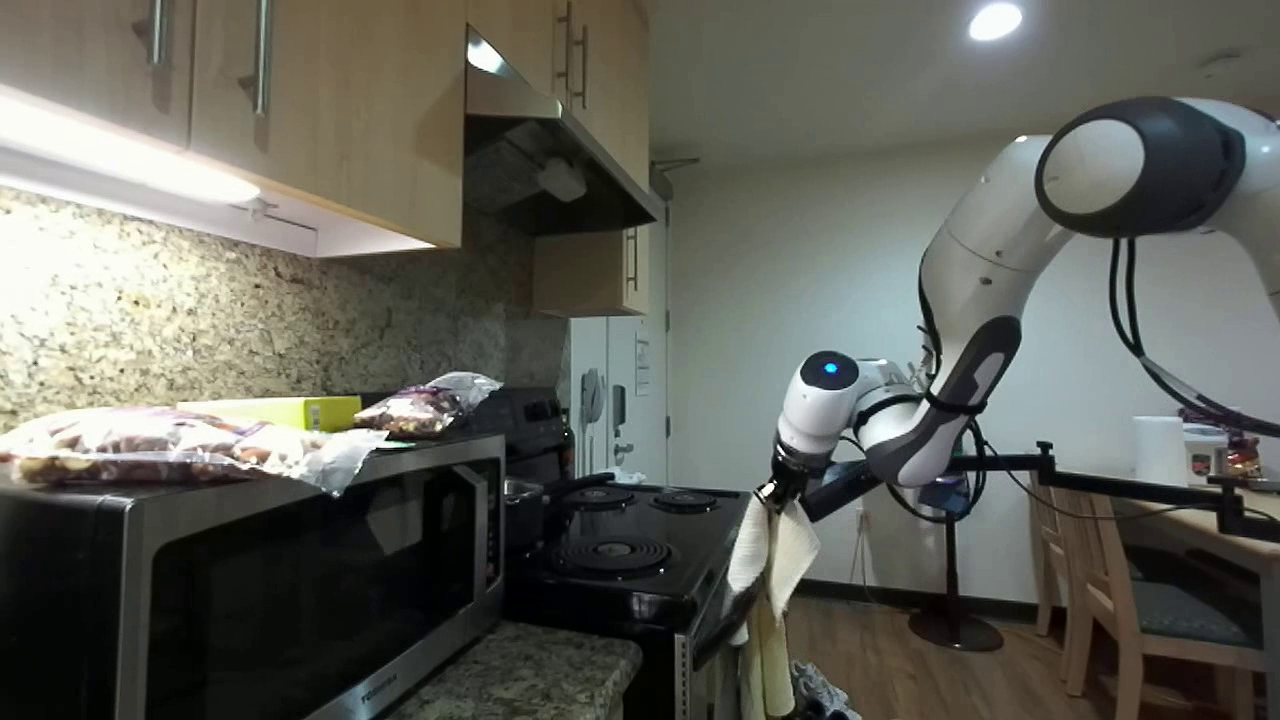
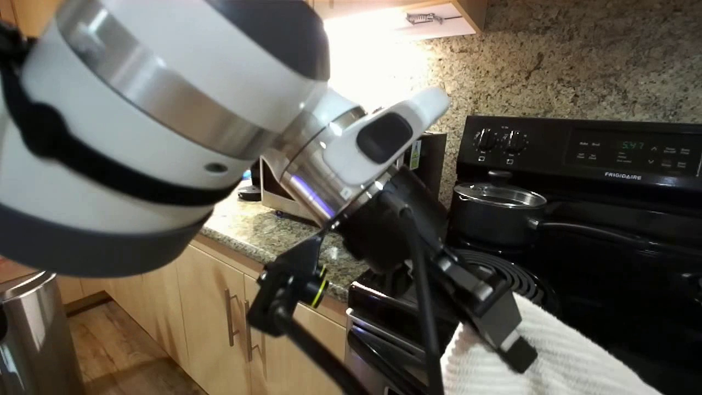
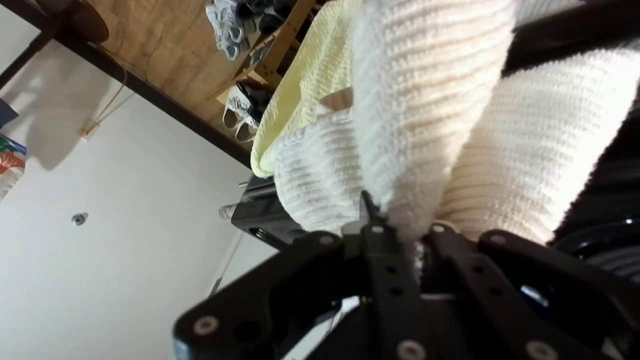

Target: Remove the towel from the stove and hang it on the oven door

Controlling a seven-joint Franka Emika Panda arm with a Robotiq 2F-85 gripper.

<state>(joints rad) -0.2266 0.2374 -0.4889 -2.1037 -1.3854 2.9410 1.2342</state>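
Fingers (image 3: 387, 260) pinch a limp white towel (image 3: 435, 125) by a bunched upper part, the rest hanging directly below them. Near the fingers and below them runs the dark handle (image 1: 722, 628) of the oven door (image 2: 362, 376); whether any of the towel is already behind it is hidden. Hanging the towel there appears to be the step in hand. Doing it well likely means a firm pinch until the towel crosses the handle, a generous length tucked behind, fairly even drops on both sides, then a slow release and a retreat that snags no fold; something this limp could slide off if one side outweighs the other. The towel's long axis runs close to upright, its free end pointing at the floor (image 1: 880, 640), while two flaps splay from the pinch, one toward the stove (image 1: 650, 525), one toward the room. Farther down beneath the fingers drops a yellow cloth (image 1: 768, 665); whether it belongs to the towel cannot be told. Beyond the fingers, a lidded pot (image 2: 488, 222) stands at the rear of the stove. Well apart from them sit a microwave (image 1: 340, 560) and, across the room, a chair (image 1: 1200, 610).
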